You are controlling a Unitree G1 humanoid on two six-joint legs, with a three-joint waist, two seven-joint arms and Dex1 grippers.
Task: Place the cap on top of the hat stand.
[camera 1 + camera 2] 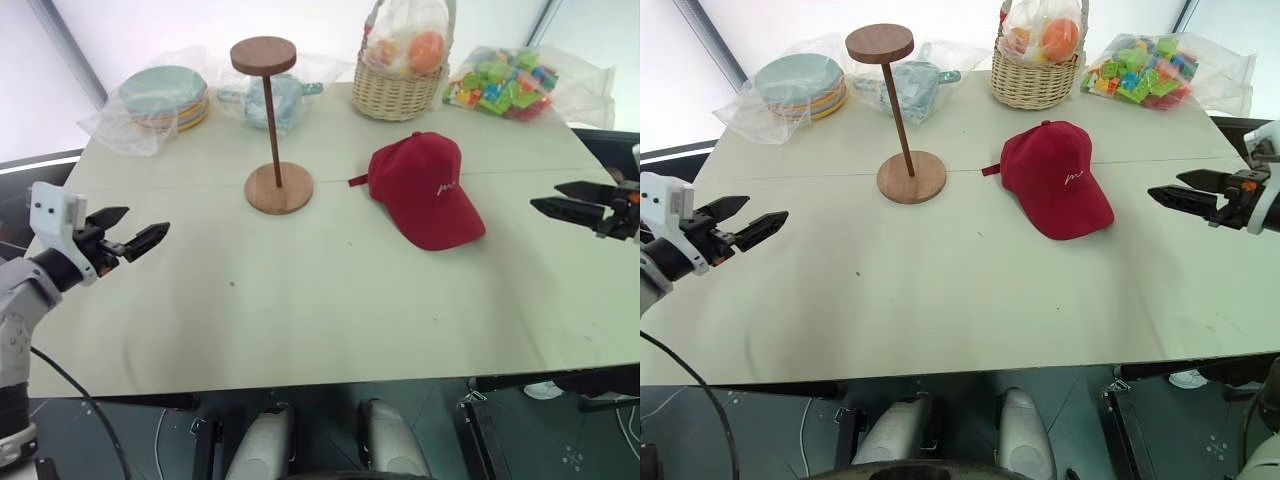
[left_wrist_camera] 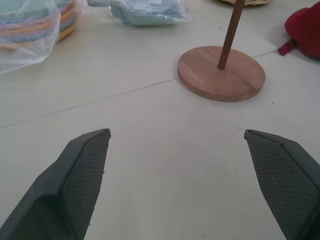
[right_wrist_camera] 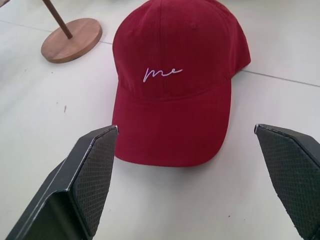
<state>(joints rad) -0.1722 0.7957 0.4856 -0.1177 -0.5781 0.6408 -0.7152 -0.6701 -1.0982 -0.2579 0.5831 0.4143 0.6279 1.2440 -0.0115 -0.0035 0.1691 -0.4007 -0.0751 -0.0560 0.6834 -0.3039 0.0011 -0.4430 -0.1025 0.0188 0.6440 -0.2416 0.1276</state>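
Observation:
The dark red cap (image 1: 425,187) lies flat on the pale table (image 1: 330,300), right of centre, brim toward the front right, white lettering (image 3: 162,73) on its front. Left of it the brown wooden hat stand (image 1: 274,130) is upright with its disc top bare. My right gripper (image 1: 561,201) hovers open over the table's right edge, fingers aimed at the cap's brim, a short gap away. Over the left side of the table my left gripper (image 1: 128,230) is open and empty, pointing toward the stand's base (image 2: 221,72).
Along the far edge sit a bagged stack of plates (image 1: 164,97), a bagged teal dish (image 1: 290,95), a wicker basket (image 1: 398,88) with bagged fruit, and a bag of coloured blocks (image 1: 505,85). A seam crosses the table near the stand's base.

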